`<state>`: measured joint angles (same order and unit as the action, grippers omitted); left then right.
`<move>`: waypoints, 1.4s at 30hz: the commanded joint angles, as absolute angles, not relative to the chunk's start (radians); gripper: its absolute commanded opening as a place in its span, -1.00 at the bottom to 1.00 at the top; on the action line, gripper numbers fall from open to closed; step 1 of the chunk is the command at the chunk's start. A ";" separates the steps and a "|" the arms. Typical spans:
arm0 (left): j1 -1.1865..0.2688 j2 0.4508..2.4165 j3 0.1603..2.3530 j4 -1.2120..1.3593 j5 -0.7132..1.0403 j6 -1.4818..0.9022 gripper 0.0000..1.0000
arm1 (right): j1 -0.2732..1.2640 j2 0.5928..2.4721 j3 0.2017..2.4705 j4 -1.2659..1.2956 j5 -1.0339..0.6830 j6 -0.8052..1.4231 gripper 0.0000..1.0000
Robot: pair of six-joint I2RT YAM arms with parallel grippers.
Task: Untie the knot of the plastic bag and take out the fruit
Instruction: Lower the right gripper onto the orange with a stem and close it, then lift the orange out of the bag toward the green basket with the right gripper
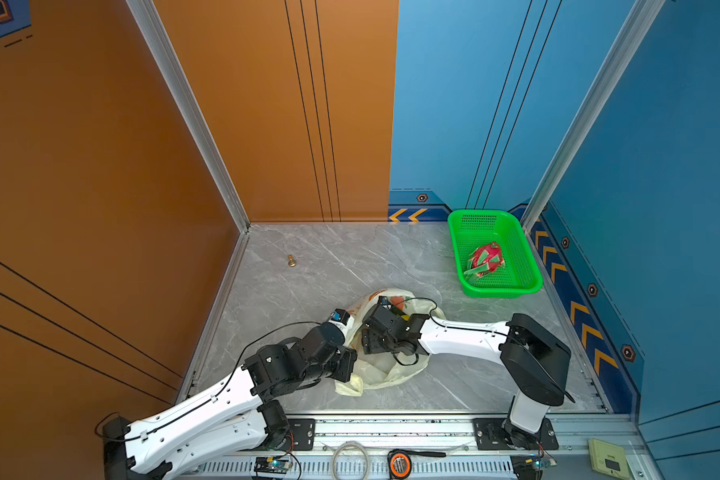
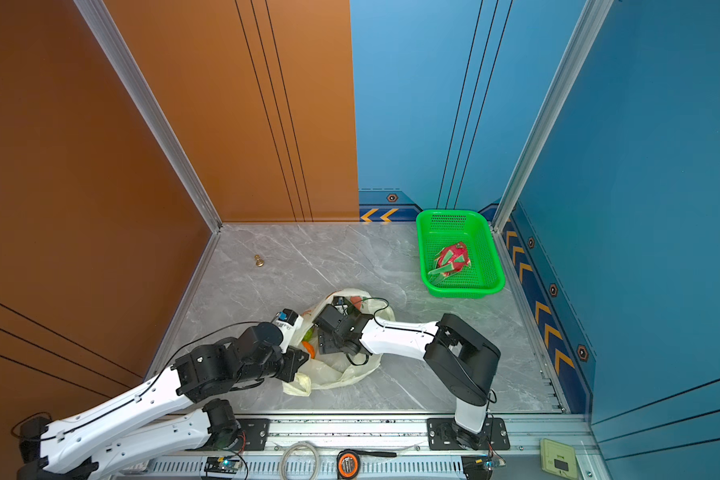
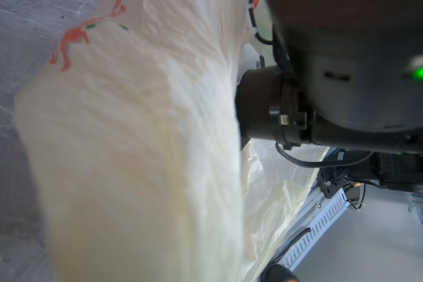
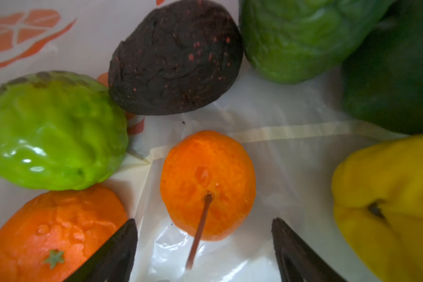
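On grey marbled tabletop (image 1: pixel 329 257), walled orange and blue, plastic bag (image 1: pixel 387 374) is pinched by left gripper (image 1: pixel 352 363); right gripper (image 4: pixel 204 221) is held open astride stalked orange (image 4: pixel 206 171).

Fruit (image 4: pixel 207 185) lies in the bag (image 1: pixel 375 372) (basket (image 1: pixel 503 292) behind, rightward).

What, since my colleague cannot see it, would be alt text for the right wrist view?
The right gripper, its dark fingertips spread open, flanks a small stemmed orange fruit in the pale translucent plastic bag. Around it lie a second orange fruit, a bumpy lime-green fruit, a dark speckled avocado and a yellow fruit.
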<state>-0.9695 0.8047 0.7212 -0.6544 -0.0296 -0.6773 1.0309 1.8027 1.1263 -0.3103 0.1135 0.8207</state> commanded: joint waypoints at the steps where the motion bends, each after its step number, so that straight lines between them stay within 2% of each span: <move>1: -0.960 0.810 0.741 -0.649 -0.043 -0.655 -1.00 | 1.028 1.832 1.162 -0.287 0.170 0.851 0.63; 9: -0.950 0.807 0.743 -0.650 -0.034 -0.652 -1.00 | 1.020 1.877 1.174 -0.263 0.200 0.855 0.40; 13: -0.946 0.809 0.747 -0.650 -0.031 -0.648 -1.00 | 1.019 1.875 1.173 -0.263 0.196 0.853 0.08; 16: -0.941 0.814 0.749 -0.650 -0.030 -0.647 -1.00 | 1.020 1.863 1.165 -0.265 0.187 0.853 -0.04; 32: -0.910 0.829 0.766 -0.641 -0.032 -0.623 -1.00 | 1.090 1.586 1.173 -0.507 0.115 0.841 -0.12; 42: -0.903 0.834 0.775 -0.634 -0.028 -0.610 -1.00 | 1.046 1.433 1.363 -0.723 0.094 0.787 -0.16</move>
<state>-0.9150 0.8303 0.7444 -0.6426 -0.0288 -0.6331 1.0706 1.4780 1.2987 -0.6136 0.1047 0.8207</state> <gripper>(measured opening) 0.045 0.538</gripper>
